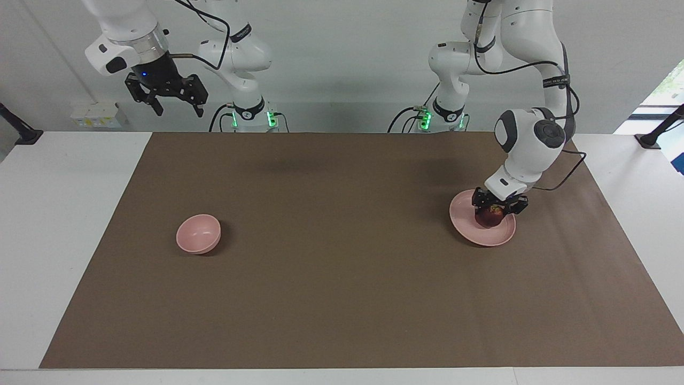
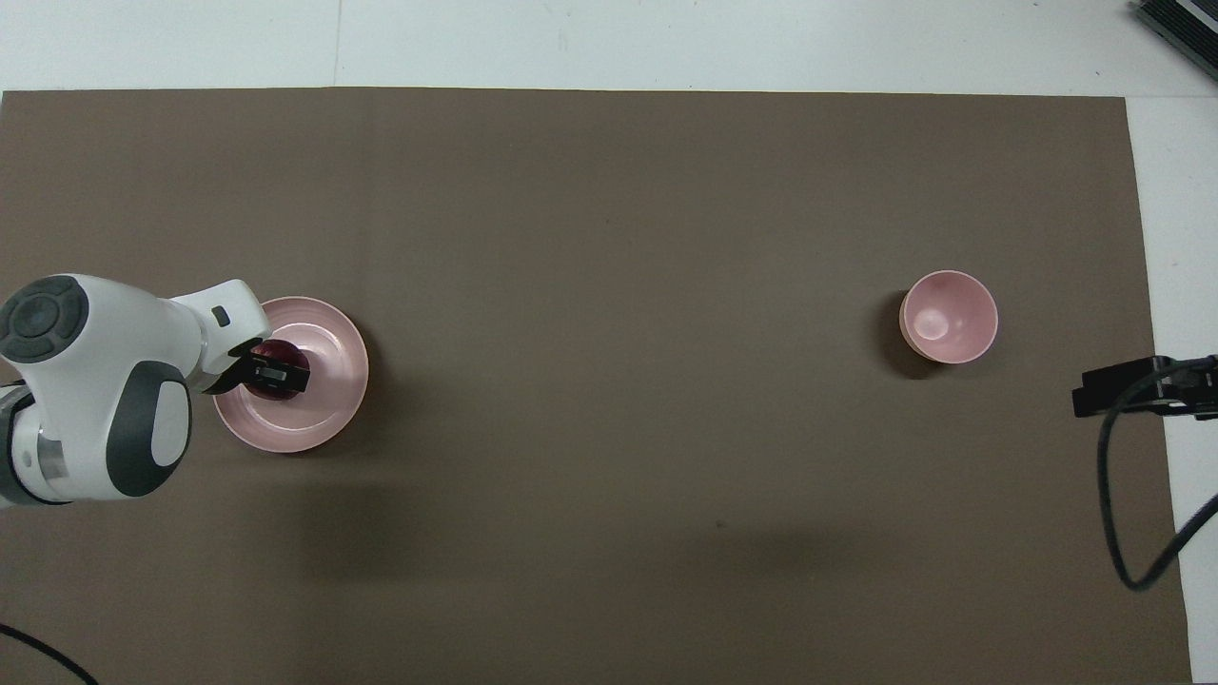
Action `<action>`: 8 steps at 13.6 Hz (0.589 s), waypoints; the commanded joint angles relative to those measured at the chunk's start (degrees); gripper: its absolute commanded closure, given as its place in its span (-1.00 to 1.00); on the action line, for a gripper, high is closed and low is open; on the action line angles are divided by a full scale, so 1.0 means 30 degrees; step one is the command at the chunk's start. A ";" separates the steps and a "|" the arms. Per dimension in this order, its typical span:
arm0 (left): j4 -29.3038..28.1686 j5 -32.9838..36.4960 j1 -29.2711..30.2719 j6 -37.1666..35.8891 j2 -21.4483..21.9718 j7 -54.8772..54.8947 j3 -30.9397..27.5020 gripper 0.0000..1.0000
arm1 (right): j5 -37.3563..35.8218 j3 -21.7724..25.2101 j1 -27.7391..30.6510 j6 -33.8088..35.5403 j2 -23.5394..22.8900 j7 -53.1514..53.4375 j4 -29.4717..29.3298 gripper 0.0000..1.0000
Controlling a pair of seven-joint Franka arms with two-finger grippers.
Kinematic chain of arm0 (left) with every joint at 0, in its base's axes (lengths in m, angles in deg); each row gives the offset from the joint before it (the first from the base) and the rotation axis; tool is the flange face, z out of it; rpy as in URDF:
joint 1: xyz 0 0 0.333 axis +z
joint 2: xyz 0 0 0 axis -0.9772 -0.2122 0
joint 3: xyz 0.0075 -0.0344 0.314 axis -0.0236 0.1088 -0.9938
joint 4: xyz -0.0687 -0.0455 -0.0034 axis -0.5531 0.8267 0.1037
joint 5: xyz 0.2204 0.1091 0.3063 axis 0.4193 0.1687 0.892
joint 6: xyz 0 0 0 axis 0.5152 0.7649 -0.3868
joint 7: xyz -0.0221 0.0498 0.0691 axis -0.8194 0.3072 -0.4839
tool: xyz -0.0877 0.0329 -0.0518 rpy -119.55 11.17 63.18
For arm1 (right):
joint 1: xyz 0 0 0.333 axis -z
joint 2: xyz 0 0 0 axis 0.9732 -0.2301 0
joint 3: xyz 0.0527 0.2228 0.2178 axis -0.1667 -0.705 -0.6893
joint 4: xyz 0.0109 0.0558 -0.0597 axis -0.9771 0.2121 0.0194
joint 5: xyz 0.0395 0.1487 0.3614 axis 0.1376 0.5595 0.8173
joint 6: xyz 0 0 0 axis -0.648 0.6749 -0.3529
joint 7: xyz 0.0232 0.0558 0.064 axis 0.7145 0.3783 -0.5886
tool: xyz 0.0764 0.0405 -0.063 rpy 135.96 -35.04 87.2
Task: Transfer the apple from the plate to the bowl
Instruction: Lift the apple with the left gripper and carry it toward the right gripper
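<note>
The left end effector (image 1: 494, 209) is down on the pale pink plate (image 1: 465, 222), which sits toward the left arm's end of the brown-covered tabletop (image 1: 342, 299). Its fingers (image 1: 477, 206) stand on either side of the dark red apple (image 1: 489, 216), which rests on the plate; they look closed in against the fruit, though whether the grip is firm cannot be judged. The apple does not appear to be lifted off the plate.

The small deep pink bowl (image 1: 198, 233) stands well apart, toward the right arm's end of the tabletop, with nothing in it. The right end effector (image 1: 171, 96) waits high up at the right arm's end of the tabletop, fingers spread and holding nothing.

By my reading the task is at the grasping step: the lift, the carry across the tabletop and the release into the bowl all remain.
</note>
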 commanded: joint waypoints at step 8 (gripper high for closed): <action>0.5366 -0.0359 -0.3504 -0.5384 -0.0546 -1.1309 -0.0089 1.00 | 0.2821 0.0044 0.1026 -0.0098 0.1434 -0.0825 0.2244 -1.00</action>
